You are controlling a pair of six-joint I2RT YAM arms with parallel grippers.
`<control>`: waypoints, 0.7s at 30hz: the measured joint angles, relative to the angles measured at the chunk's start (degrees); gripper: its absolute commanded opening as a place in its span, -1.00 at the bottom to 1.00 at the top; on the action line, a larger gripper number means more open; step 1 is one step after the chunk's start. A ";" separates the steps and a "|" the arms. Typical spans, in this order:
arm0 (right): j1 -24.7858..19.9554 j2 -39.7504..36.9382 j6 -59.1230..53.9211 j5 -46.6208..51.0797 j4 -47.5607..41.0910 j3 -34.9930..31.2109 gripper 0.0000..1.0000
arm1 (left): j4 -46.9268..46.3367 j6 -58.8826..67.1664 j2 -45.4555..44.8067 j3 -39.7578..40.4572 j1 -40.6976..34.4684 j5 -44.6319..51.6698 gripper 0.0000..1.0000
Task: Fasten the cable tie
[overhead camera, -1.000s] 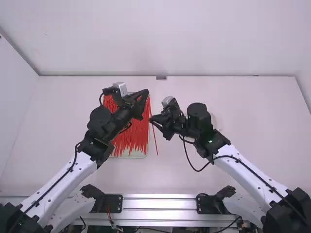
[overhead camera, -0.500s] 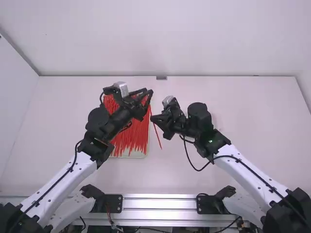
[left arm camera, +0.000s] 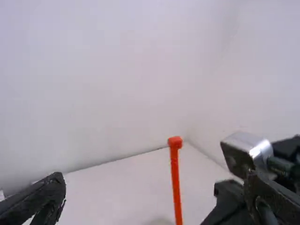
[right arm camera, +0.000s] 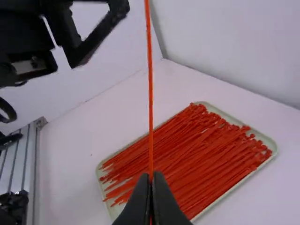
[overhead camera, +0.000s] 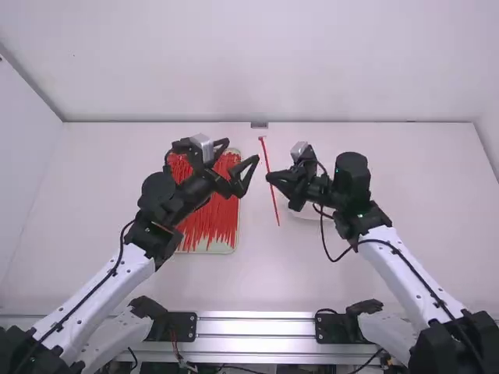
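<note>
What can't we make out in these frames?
Right wrist view: the top edge cuts off the head of the cable tie.
High and left wrist views: the head's slot is too small to tell.
High view: the left arm hides part of the tray.

Pale tray on white table, aluminium rail at near edge

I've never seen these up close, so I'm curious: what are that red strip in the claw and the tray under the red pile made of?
The cable tie in the right claw looks like plastic, probably nylon: thin, uniformly red, with a moulded square head. The tray looks like pale, matt plastic with a rounded rim, but that is a guess.
</note>
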 measured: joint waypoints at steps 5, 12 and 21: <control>-5.66 0.00 -1.92 -7.45 2.73 0.00 -1.00 | -5.27 4.33 0.00 3.06 1.36 6.71 0.98; -9.86 0.00 -2.45 -12.33 6.78 0.00 -1.00 | -18.45 12.63 0.00 11.37 2.69 10.73 0.98; -10.16 0.15 -2.40 -13.77 13.75 0.00 -1.00 | -26.84 19.80 0.07 18.53 9.01 16.28 0.98</control>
